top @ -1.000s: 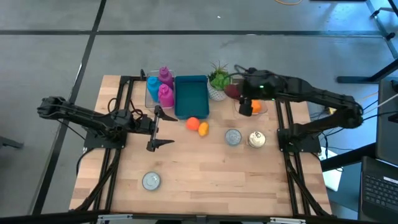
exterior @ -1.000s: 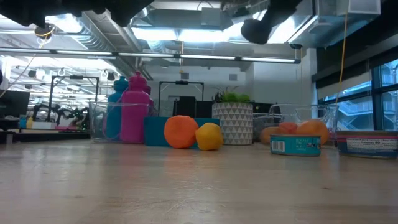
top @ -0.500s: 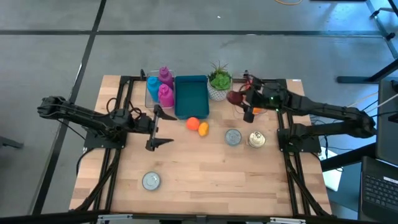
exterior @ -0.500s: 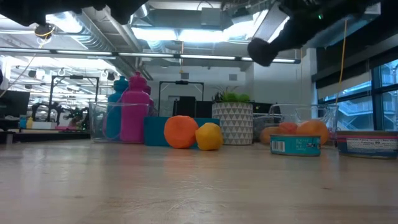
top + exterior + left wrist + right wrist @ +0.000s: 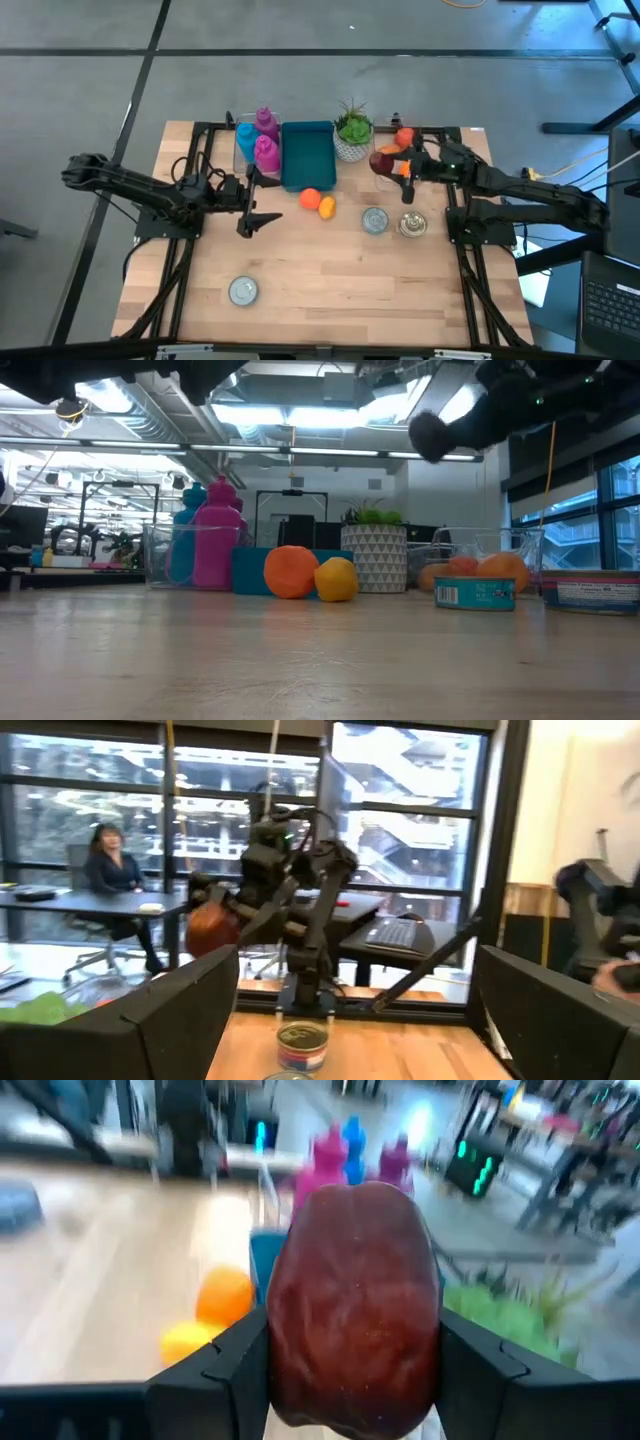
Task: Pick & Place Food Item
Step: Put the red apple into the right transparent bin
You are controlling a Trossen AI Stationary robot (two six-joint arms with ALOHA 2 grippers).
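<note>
Right gripper point(image 5: 390, 165) pinching a dark red apple point(image 5: 352, 1305) between its two fingers, hanging raised above the back right part of the tabletop point(image 5: 330, 280), just beside a clear container point(image 5: 428, 150) holding orange fruit. Apple showing in the high view as a dark red round shape point(image 5: 382, 160) at the gripper's tip, between the potted plant point(image 5: 351, 132) and the container. Left gripper point(image 5: 262, 204) waiting with fingers spread wide and holding nothing, hovering over the left middle of the tabletop, near the blue tray point(image 5: 307, 153). Lying just in front of that tray, touching each other: an orange point(image 5: 310, 198) and a smaller yellow-orange fruit point(image 5: 327, 207). Standing in a clear bin left of the tray: pink and blue bottles point(image 5: 257, 140). Resting right of centre, side by side: two tins point(image 5: 375, 221). Sitting alone near the front left: a third tin point(image 5: 243, 290). Showing beyond the tabletop in the left wrist view: a seated person point(image 5: 115, 885) at a desk, well apart from the arms
</note>
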